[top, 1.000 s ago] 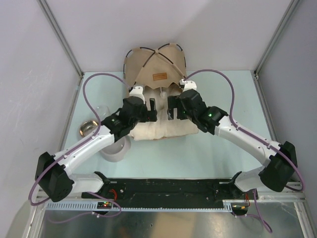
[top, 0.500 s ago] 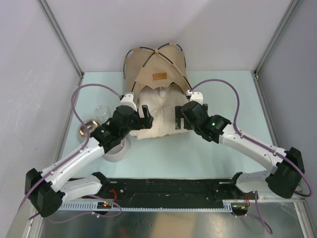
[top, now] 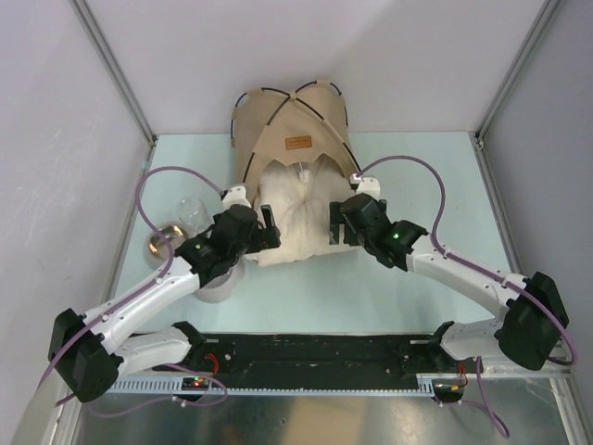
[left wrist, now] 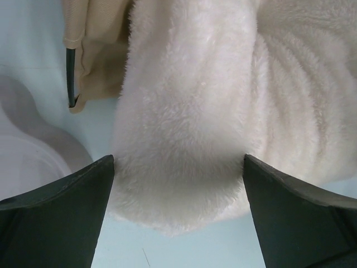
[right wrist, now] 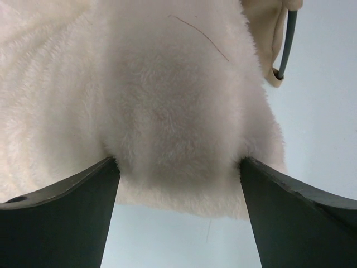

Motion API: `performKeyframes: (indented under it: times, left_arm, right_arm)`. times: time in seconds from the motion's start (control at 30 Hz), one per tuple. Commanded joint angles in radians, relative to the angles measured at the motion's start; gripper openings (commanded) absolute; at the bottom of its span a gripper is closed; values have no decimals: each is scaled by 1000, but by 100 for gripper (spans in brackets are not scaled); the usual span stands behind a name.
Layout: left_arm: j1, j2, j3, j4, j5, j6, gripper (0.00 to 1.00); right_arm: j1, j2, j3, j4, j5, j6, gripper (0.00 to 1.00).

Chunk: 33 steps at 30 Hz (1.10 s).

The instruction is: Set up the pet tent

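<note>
The pet tent (top: pixel 295 116) stands at the back of the table, tan with black poles and a brown label (top: pixel 298 143). A cream fluffy pillow (top: pixel 296 213) lies in front of it, its far end in the doorway. My left gripper (top: pixel 271 229) is at the pillow's left near corner and my right gripper (top: pixel 332 225) at its right near corner. Both are open wide. The pillow (left wrist: pixel 184 111) fills the gap of the left gripper (left wrist: pixel 178 162), and the pillow (right wrist: pixel 167 100) likewise fills the right gripper (right wrist: pixel 178 162). Tent fabric and a pole end (left wrist: pixel 71 78) (right wrist: pixel 284 44) show beside the pillow.
A pet bowl (top: pixel 165 239) sits left of the pillow, partly under my left arm, with a clear rounded thing (top: pixel 191 209) behind it. The tent's walls flank the pillow closely. Side walls and posts close in the table (top: pixel 435 185).
Both grippers moved down and toward the front and now stand at the pillow's sides near the front corners. The pillow looks narrower and bunched between them. The tent has not moved.
</note>
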Motion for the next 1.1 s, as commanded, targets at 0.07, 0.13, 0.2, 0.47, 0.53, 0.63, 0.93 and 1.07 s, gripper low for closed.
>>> performKeyframes:
  times: [0.07,0.13,0.2,0.47,0.53,0.63,0.93,1.07]
  left_arm:
    - [-13,42,43,-23,-34,-34,100]
    - [-13,69,53,-12,1,-41,97]
    - [-13,97,66,8,34,-42,90]
    - [-10,231,222,63,105,44,5]
    - [-9,273,295,65,107,89,1]
    - [-9,335,399,69,79,162,0]
    - [-2,440,538,124,-23,304,0]
    - [5,455,513,158,-71,305,0]
  right_arm:
    - [-40,45,1,139,-57,-13,73]
    - [-49,59,1,157,-82,-9,53]
    - [-55,69,1,175,-97,-8,31]
    - [-67,115,31,254,-152,-22,0]
    - [-65,131,52,279,-160,-37,0]
    - [-59,165,99,317,-159,-66,0]
    - [-46,260,205,491,-95,-195,0]
    - [-52,312,247,567,-79,-265,0]
